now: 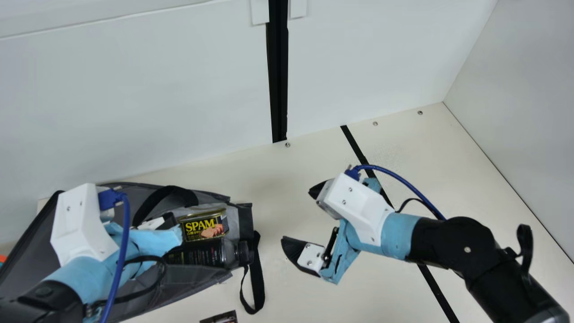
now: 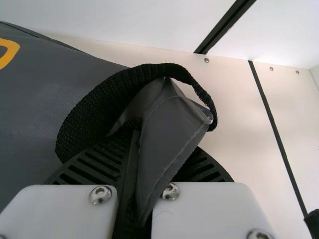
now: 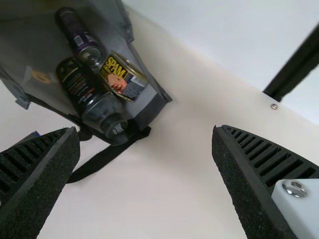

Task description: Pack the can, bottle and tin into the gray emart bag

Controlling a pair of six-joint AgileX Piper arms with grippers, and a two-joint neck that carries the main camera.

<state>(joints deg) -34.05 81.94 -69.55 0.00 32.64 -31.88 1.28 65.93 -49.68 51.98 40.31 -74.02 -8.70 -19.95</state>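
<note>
The gray bag (image 1: 27,251) lies on its side at the left, its mouth facing right. Inside the mouth are the SPAM tin (image 1: 204,225) and the dark bottle (image 1: 210,252), whose cap pokes past the rim. In the right wrist view the slim dark can (image 3: 79,36) lies deeper, beside the tin (image 3: 123,77) and bottle (image 3: 89,92). My left gripper (image 1: 168,220) is over the bag; in its wrist view the left gripper (image 2: 142,144) pinches a fold of gray fabric (image 2: 172,129). To the right of the mouth, my right gripper (image 1: 298,217) stands open and empty, as the right gripper (image 3: 145,131) also shows.
A black strap (image 1: 257,278) trails from the bag's mouth onto the table (image 1: 278,193). Part of a dark printed item (image 1: 219,317) shows at the near edge. White walls (image 1: 134,98) rise behind and at the right. A black handle loop (image 2: 94,104) arches beside my left fingers.
</note>
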